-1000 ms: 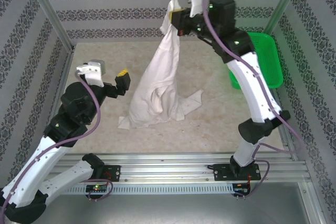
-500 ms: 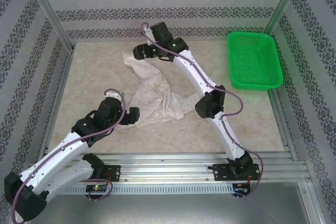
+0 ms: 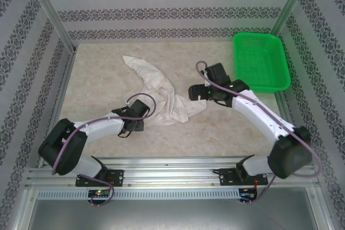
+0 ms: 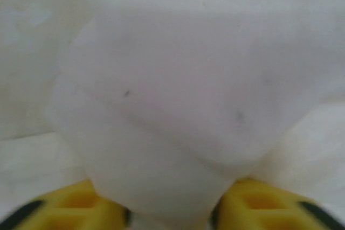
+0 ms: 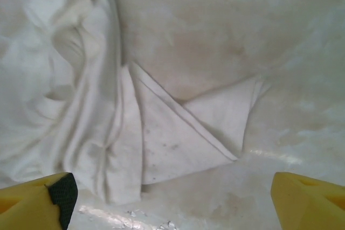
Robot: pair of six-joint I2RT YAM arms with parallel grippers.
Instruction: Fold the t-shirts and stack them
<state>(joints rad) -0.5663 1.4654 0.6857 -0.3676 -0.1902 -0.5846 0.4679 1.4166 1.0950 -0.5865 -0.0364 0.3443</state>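
Observation:
The white t-shirt [image 3: 161,92] lies crumpled on the table in a long band, running from the back left toward the near middle. Faint dark specks show on the t-shirt [image 5: 161,144], with a flat sleeve corner pointing right. My left gripper [image 3: 139,120] is low at the cloth's near-left edge. In the left wrist view a bulge of t-shirt [image 4: 172,133] fills the gap between the yellow fingers [image 4: 81,208], which are closing on it. My right gripper [image 3: 194,92] hovers just right of the sleeve. The right gripper [image 5: 170,206] is wide open with the sleeve and table below, between its fingers.
A green mesh basket [image 3: 260,63] stands at the back right, beside the right arm's forearm. Patterned walls and metal posts enclose the beige table [image 3: 97,74]. Bare table lies left of the shirt and in front of it.
The right gripper let go of the shirt at the back and pulled back to the near right. The shirt dropped flat. The left arm lowered onto the shirt's near-left edge.

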